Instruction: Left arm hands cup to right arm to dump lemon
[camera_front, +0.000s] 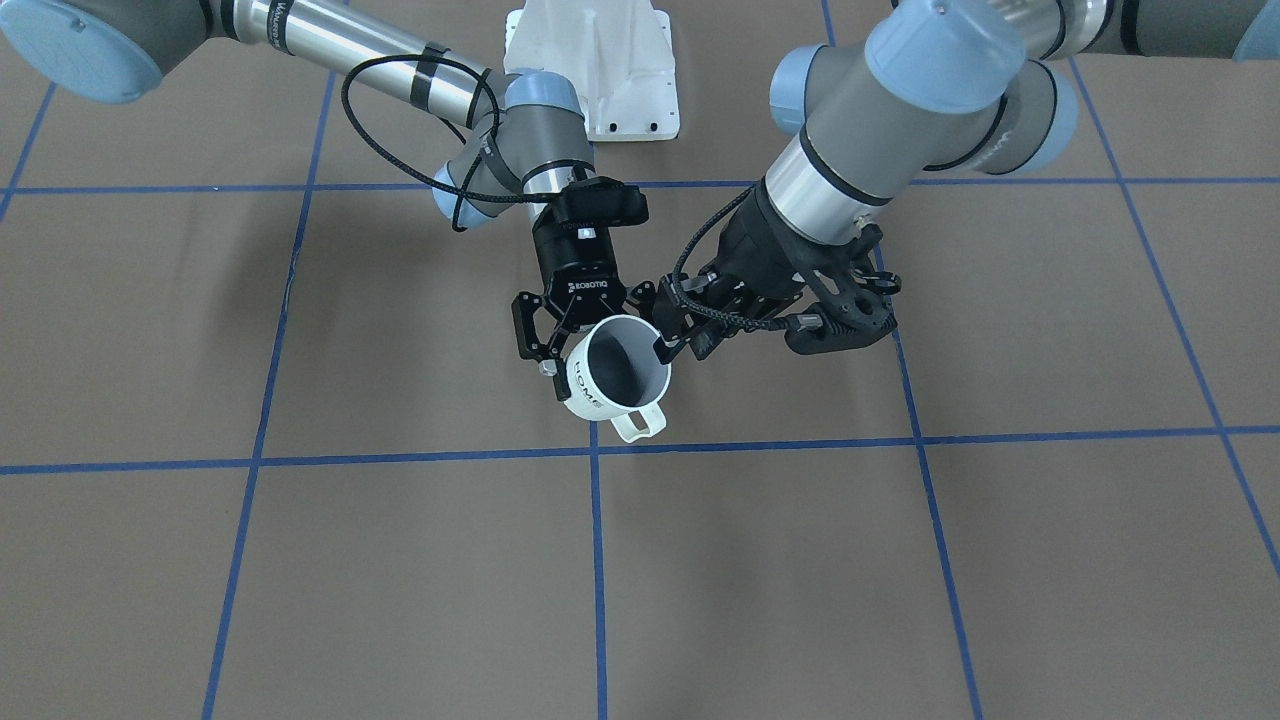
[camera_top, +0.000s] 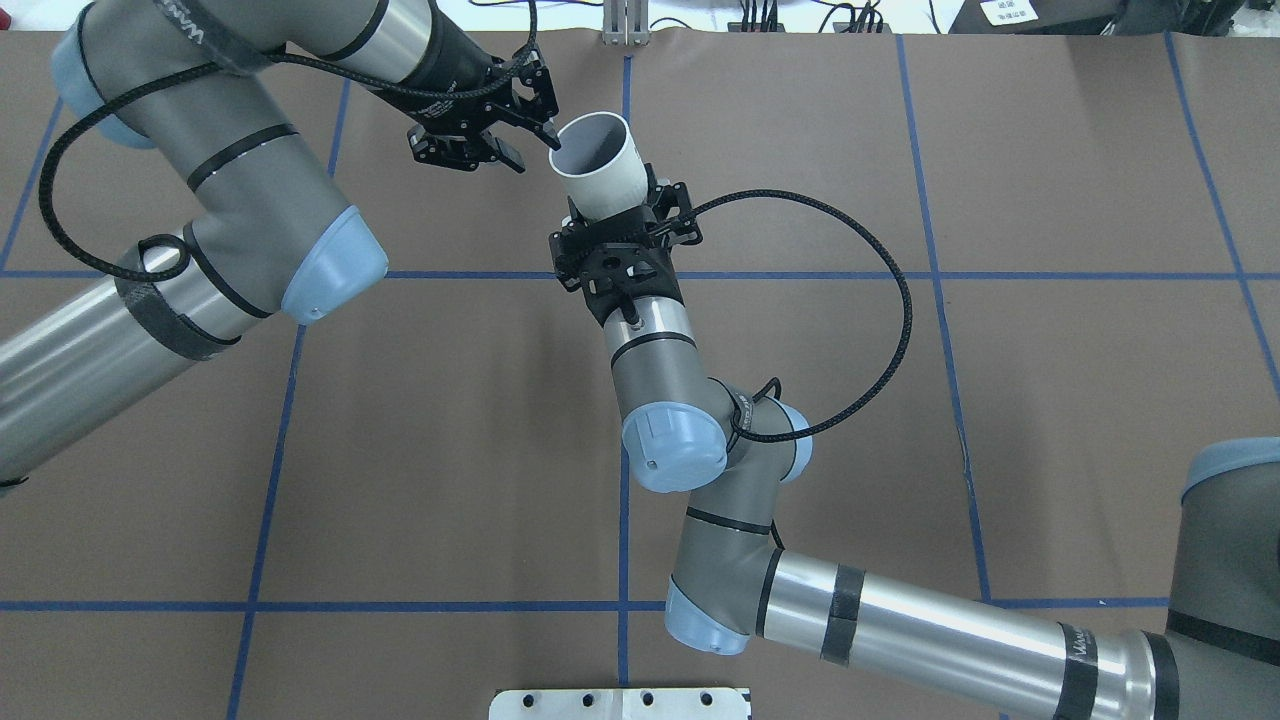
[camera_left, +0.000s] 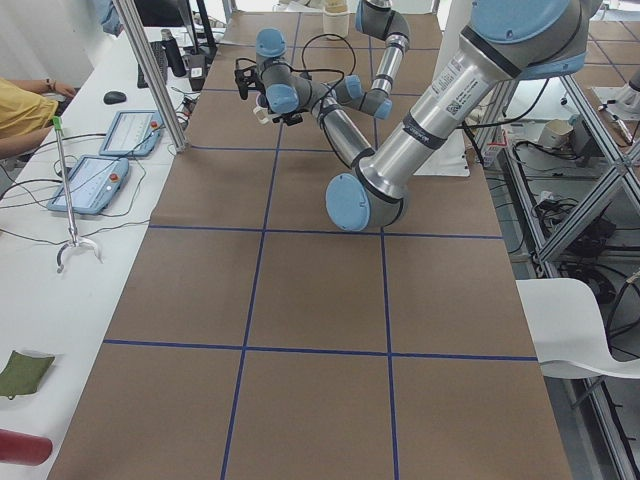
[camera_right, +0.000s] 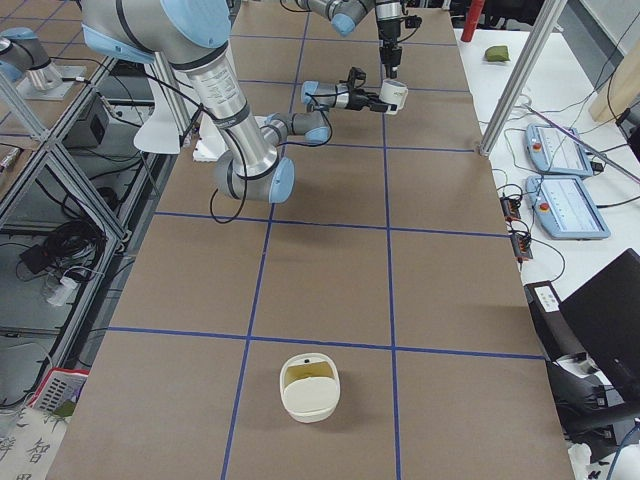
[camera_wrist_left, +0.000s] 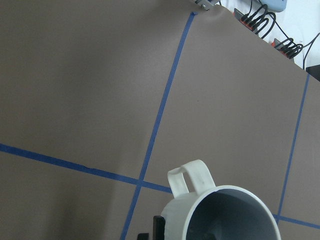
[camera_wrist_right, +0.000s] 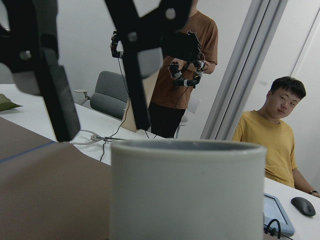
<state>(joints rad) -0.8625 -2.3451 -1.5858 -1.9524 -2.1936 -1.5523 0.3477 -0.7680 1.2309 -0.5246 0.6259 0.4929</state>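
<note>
Right gripper (camera_top: 615, 205) tight on the cup (camera_top: 598, 165) — left gripper (camera_top: 537, 155) parted beside its rim

Each arm is silver-grey metal tubing with darker grey joints and round pale blue caps (camera_top: 672, 452). The right arm (camera_top: 650, 350) wears black bands and a looped black braided cable (camera_top: 908, 305) behind its black two-finger right pincer (camera_top: 612, 210), lettered ROBOTIQ in white. A like cable runs behind the black left pincer (camera_top: 530, 152) of the left arm (camera_top: 240, 200).

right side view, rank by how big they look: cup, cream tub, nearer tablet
1. nearer tablet and cream tub: about alike, can't rank them.
2. cup: smallest, but it is farthest from the camera, so that is partly distance.
</note>
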